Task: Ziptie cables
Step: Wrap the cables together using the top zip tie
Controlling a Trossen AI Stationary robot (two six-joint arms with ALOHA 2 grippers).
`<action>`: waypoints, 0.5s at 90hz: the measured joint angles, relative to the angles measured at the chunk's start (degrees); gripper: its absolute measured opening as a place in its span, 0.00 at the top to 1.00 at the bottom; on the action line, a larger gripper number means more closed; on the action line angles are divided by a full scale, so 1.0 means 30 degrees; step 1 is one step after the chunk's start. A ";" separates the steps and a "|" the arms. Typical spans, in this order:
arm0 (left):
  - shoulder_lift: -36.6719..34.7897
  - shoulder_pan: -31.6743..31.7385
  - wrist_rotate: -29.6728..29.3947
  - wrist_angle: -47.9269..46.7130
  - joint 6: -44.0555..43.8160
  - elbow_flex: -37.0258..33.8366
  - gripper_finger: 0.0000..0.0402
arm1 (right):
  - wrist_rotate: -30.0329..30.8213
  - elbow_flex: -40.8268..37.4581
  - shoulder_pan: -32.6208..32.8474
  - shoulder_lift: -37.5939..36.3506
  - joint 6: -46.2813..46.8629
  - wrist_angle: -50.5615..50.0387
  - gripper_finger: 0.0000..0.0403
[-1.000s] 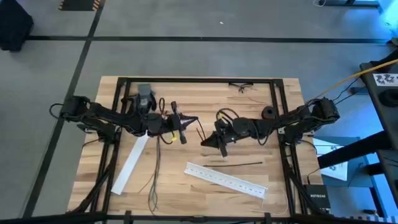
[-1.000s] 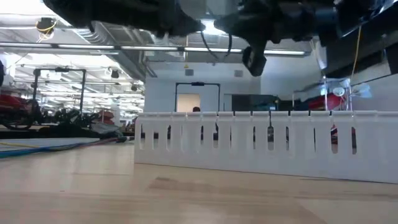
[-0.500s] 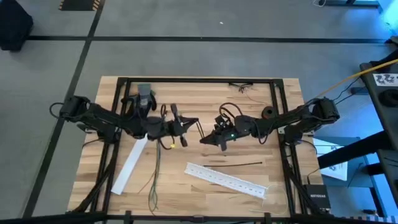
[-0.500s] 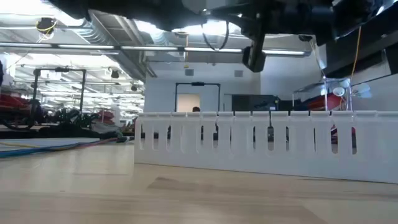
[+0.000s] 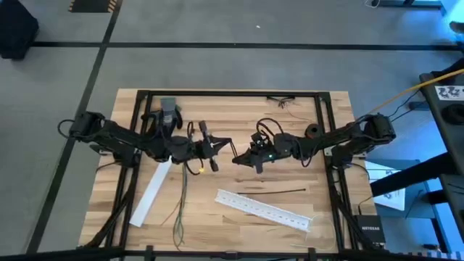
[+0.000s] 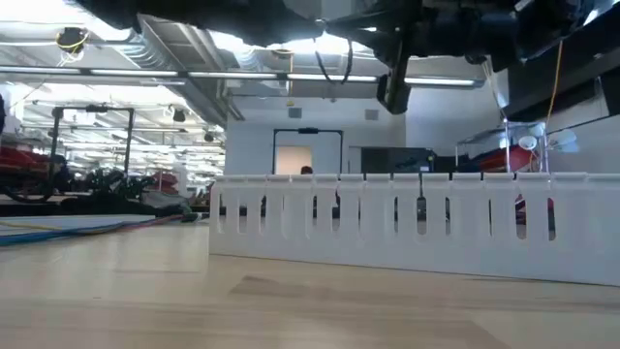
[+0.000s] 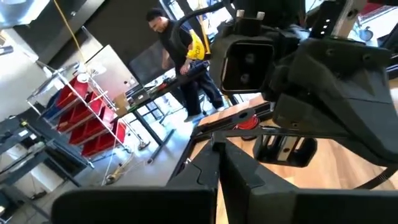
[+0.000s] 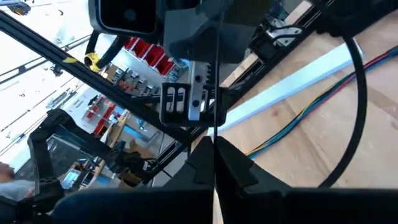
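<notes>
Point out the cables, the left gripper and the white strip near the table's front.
cables [image 5: 180, 199], high view, middle of the bundle on the table.
left gripper [image 5: 226, 141], high view, between its fingertips.
white strip [image 5: 264, 209], high view, middle of its length.

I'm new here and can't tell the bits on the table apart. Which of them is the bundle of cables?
Start at the wooden table and find the left arm's tool near its middle. The cables trail from beneath it toward the near edge, beside a white strip. Unlike the stiff black strip, they are several limp wires with splayed ends.
</notes>
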 joint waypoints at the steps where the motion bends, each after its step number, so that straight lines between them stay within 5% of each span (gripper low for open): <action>1: 0.0000 0.0013 0.0004 0.0000 -0.0004 0.0000 1.00 | -0.0024 0.0000 0.0006 0.0000 0.0000 -0.0028 1.00; 45: 0.0036 0.0759 0.1469 0.0068 -0.1518 0.0000 1.00 | 0.0214 0.0000 -0.0016 0.0000 -0.0117 0.0021 1.00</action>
